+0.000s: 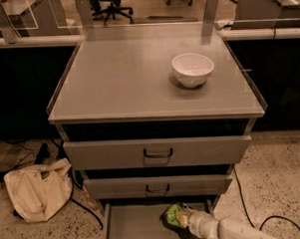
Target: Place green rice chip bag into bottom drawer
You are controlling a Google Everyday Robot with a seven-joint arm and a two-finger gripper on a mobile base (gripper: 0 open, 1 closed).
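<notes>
Camera view: grey metal cabinet (138,82) fills the centre, seen from the front and above. White bowl (192,69) stands upright on the cabinet top, towards its back-right part, w/ bare grey surface around it.

Cabinet front has 3 wide drawers. Top drawer (106,154) is pulled out a little, w/ a dark gap above it. Middle drawer (113,189) is just below and also sticks out a bit. Each has a dark loop handle at mid-width. Bottom drawer (132,227), lowest in the cabinet, is pulled out towards the camera, so its flat grey floor and thin left wall show.

Green rice chip bag (170,216) is inside the bottom drawer, right of the drawer's middle and just under the middle drawer's front edge. It's crumpled, bright green w/ dark parts.

Gripper (186,219) is at the bag's right side, touching it, low in the bottom drawer's right half. White arm (235,232) reaches in from the cabinet's lower-right corner. Grip state: can't tell, the bag and wrist cover that part.

Beige cloth sack (38,192) slumps on the floor (284,170) left of the cabinet, near its lower-left corner. Black cables (274,219) lie on the floor either side of the cabinet base. Office chairs (112,4) are well behind the cabinet, past a low partition
</notes>
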